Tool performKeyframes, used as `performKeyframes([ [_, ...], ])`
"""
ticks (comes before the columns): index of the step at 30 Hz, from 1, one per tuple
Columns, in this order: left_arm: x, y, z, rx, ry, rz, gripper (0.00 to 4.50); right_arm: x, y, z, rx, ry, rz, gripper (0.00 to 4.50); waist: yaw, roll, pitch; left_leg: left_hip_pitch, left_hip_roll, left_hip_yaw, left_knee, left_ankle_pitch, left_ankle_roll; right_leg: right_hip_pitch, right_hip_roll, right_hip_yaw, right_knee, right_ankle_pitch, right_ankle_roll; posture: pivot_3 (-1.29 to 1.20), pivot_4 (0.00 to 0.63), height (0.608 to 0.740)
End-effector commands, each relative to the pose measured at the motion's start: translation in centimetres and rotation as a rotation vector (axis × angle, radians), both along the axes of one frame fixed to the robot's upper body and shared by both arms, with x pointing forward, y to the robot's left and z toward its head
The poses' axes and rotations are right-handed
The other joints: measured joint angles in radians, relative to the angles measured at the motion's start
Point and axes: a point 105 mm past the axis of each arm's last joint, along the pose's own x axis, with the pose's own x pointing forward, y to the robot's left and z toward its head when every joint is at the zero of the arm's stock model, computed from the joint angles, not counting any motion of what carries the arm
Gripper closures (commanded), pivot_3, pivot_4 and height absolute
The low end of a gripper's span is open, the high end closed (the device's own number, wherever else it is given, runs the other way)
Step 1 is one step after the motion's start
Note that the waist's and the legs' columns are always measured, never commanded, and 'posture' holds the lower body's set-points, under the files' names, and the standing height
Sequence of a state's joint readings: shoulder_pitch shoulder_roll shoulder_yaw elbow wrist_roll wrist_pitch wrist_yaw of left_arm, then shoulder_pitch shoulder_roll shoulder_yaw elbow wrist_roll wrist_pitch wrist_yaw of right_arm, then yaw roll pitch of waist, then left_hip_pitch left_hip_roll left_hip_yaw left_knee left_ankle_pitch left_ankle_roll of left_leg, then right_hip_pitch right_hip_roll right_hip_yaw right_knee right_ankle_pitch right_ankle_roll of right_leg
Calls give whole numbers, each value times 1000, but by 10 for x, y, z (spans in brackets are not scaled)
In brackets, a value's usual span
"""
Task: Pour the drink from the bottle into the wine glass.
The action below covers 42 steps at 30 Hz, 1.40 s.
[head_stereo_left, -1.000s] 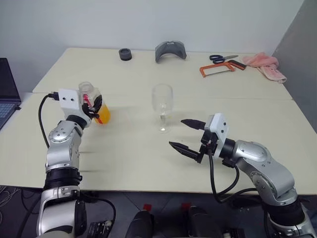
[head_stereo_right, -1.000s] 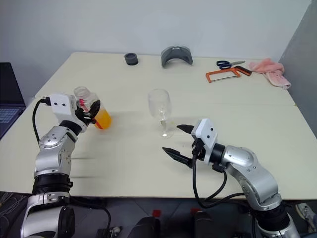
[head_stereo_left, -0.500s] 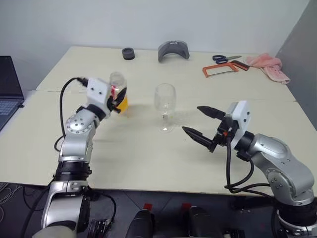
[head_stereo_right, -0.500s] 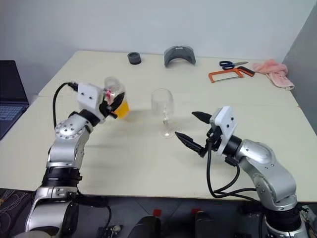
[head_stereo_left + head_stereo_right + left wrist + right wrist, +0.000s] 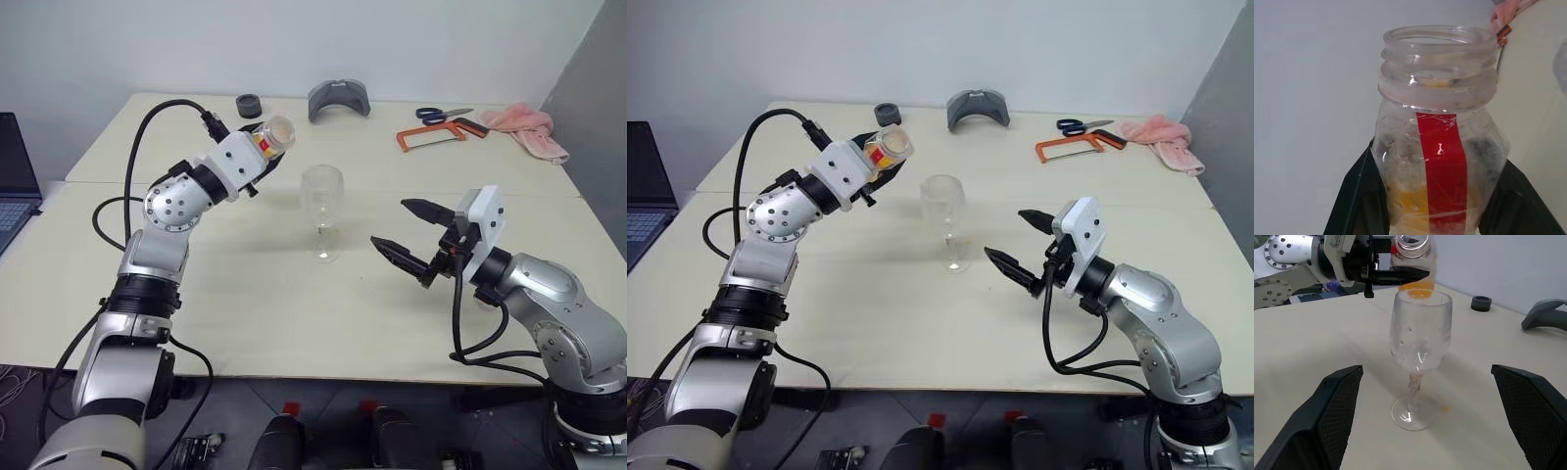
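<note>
My left gripper is shut on the bottle, a small clear one with a red label strip and no cap. It holds the bottle in the air just left of the wine glass, above rim height, tilted with its open mouth toward the glass. A little orange drink sits low in the bottle, by the black fingers. The empty glass stands upright on the table. To the right of the glass, my right gripper hovers open, its fingers spread wide and apart from the stem.
Along the table's far edge lie a black round cap, a grey curved piece, scissors, an orange hacksaw and a pink cloth. A laptop sits off the left edge.
My left arm has carried the bottle up and to the right, close to the glass, and rolled it so its mouth faces the glass. The right gripper rose slightly and stayed open.
</note>
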State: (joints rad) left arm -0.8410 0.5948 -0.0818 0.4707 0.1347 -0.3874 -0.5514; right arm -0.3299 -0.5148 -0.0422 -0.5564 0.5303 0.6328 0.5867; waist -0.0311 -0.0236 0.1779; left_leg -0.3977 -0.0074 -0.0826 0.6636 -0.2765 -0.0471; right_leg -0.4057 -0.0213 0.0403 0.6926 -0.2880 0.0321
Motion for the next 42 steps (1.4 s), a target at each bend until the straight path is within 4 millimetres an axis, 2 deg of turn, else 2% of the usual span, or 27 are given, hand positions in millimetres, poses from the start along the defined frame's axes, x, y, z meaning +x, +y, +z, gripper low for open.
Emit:
performKeyframes([
  [1, -6, -8, 22, 81, -121, -42, 2808, -1, -5, 10, 17, -40, -19, 0, 0, 0, 0, 0, 0, 0, 0, 0, 0, 0, 0, 0, 0, 0, 0, 0, 150, 740],
  [16, -1, -27, 26, 237, -240, -94, 2808, 0, -4, 6, 24, -34, -36, 0, -1, 0, 0, 0, -1, 1, 0, 0, 0, 0, 0, 0, 0, 0, 0, 0, 150, 740],
  [42, 2, -36, 36, 393, -389, -99, 2809, -9, 5, 15, 55, -99, 53, 0, -1, 0, 0, 0, -1, 2, 0, 0, 0, 0, 0, 0, 1, 0, 0, 0, 150, 740],
])
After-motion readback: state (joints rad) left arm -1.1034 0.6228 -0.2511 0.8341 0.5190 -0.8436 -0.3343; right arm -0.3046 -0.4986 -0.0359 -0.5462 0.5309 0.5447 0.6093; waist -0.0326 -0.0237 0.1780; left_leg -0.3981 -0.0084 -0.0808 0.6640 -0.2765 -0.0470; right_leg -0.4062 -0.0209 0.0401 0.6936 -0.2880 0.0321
